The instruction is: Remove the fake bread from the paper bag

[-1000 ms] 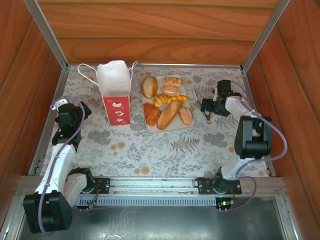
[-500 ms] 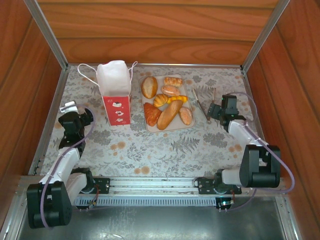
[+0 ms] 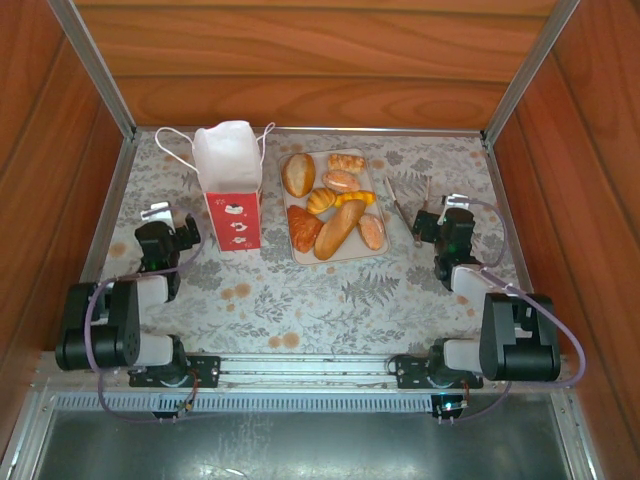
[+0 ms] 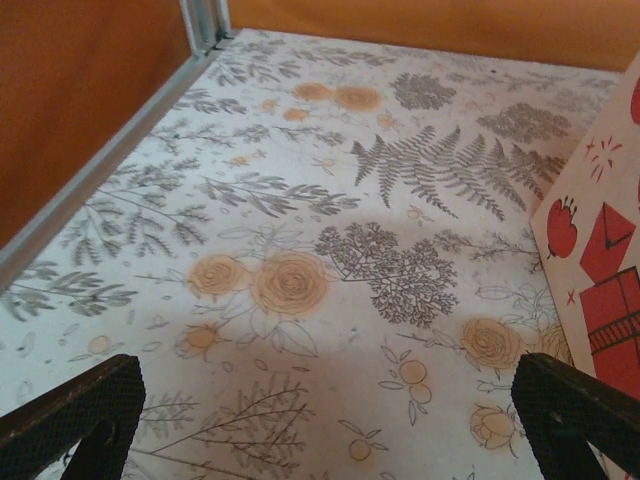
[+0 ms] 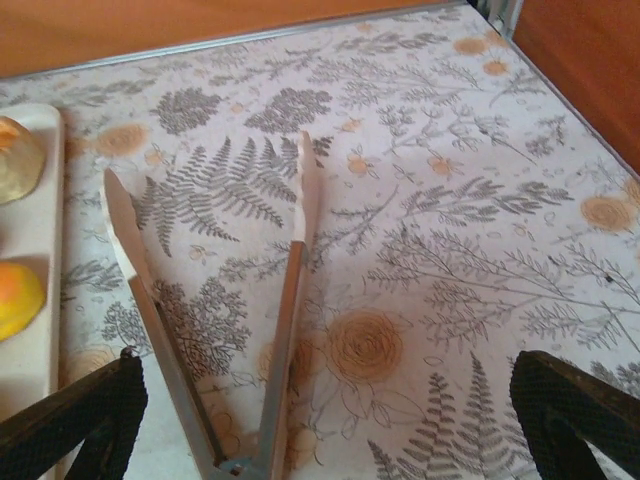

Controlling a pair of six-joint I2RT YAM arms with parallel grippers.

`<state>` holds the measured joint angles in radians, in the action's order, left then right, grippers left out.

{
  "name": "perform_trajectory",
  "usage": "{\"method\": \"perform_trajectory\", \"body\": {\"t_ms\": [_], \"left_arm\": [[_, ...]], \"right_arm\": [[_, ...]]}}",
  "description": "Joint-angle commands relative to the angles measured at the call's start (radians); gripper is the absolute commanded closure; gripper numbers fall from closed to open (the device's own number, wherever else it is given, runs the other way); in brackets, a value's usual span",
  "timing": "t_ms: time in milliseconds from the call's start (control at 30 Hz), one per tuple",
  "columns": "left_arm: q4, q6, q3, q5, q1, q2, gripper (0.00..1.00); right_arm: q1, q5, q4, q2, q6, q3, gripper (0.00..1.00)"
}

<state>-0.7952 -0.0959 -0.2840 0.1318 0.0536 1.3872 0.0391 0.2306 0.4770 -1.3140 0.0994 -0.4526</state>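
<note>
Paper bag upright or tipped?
Upright: the paper bag stands on its red base beside the tray, white mouth facing up. Contents cannot be told.

Wood walls point(image 3: 320, 60), floral tabletop point(image 3: 330, 290)

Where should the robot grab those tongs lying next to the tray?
Probably near the hinge end of the tongs, coming straight down from above. They lie flat with their arms spread in a V. The arms run close together only by the hinge, which points at the open right claw, so both arms should fit inside it there.
</note>
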Motion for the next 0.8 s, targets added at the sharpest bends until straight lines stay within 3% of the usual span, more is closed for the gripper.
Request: {"method": "perform_trajectory", "body": {"t_ms": [0, 100, 367, 567, 767], "left_arm": [[-0.165, 0.022, -0.011, -0.038, -0.005, 0.092, 0.00], [-0.258, 0.045, -0.036, -0.074, -0.007, 0.198, 0.00], [-0.129, 0.045, -0.094, -0.073, -0.008, 0.190, 0.00], [-0.123, 0.048, -0.096, -0.072, -0.009, 0.187, 0.00], [-0.123, 0.050, -0.097, -0.072, -0.009, 0.188, 0.00]], "right_arm": [[0.003, -0.038, 0.130, -0.020, -0.021, 0.034, 0.00], [0.002, -0.051, 0.150, -0.030, -0.031, 0.032, 0.00], [-0.011, -0.096, 0.377, -0.221, -0.059, 0.044, 0.00], [-0.029, -0.204, 0.220, -0.219, -0.083, -0.026, 0.00], [-0.028, -0.205, 0.235, -0.214, -0.087, -0.019, 0.00]]}}
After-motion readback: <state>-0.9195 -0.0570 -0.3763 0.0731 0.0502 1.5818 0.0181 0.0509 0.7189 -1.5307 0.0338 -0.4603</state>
